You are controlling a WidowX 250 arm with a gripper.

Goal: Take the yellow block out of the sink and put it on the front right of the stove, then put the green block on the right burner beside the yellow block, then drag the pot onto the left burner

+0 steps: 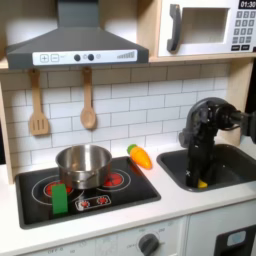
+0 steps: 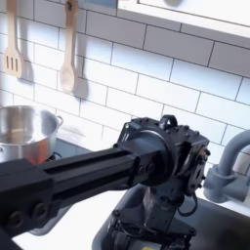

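Note:
In the first exterior view the black stove (image 1: 130,190) lies at the lower left. The shiny pot (image 1: 84,165) stands at its back, overlapping the left burner (image 1: 40,188) and the right burner (image 1: 116,180). The green block (image 1: 60,198) stands upright on the stove's front left, on the left burner. My gripper (image 1: 198,181) reaches straight down into the sink (image 1: 235,165), and a bit of the yellow block (image 1: 204,184) shows at its tips. Whether the fingers grip it is hidden. In the second exterior view the arm's black wrist (image 2: 156,166) fills the foreground, with the pot (image 2: 24,132) at the left.
An orange carrot toy (image 1: 140,156) lies on the counter between stove and sink. A grey faucet (image 2: 229,166) curves over the sink's back. A spatula (image 1: 38,105) and a wooden spoon (image 1: 88,100) hang on the tiled wall.

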